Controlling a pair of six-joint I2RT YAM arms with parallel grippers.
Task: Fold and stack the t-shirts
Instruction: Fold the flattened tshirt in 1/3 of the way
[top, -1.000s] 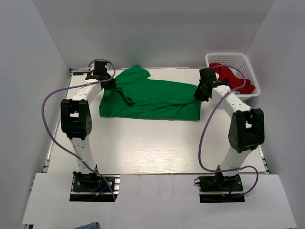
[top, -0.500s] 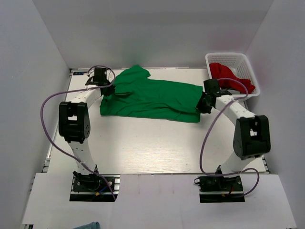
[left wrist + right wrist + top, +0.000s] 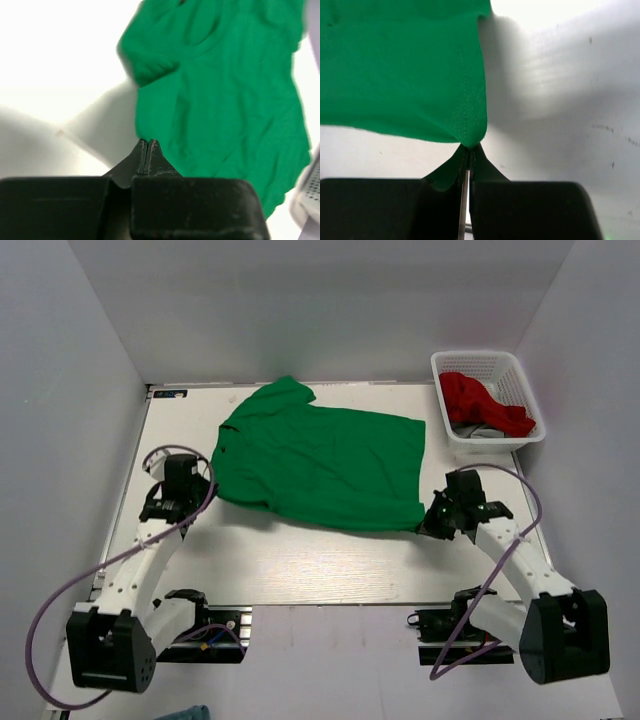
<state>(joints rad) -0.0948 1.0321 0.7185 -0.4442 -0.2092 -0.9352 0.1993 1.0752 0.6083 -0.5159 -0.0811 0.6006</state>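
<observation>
The bright green cotton t-shirt [image 3: 320, 465] is spread across the white tabletop [image 3: 300, 565], long axis left to right, stretching away to the far side. Its near-left corner is pinched by the left hand [image 3: 147, 146], its near-right corner by the right hand [image 3: 468, 150].

The first shirt [image 3: 320, 465] lay spread across the back half of the table [image 3: 300, 565]. The left gripper [image 3: 207, 498] sat at its near left corner, the right gripper [image 3: 428, 524] at its near right corner. In the far right corner stood a basket [image 3: 476, 356] with a second shirt [image 3: 478, 400] in it.
</observation>
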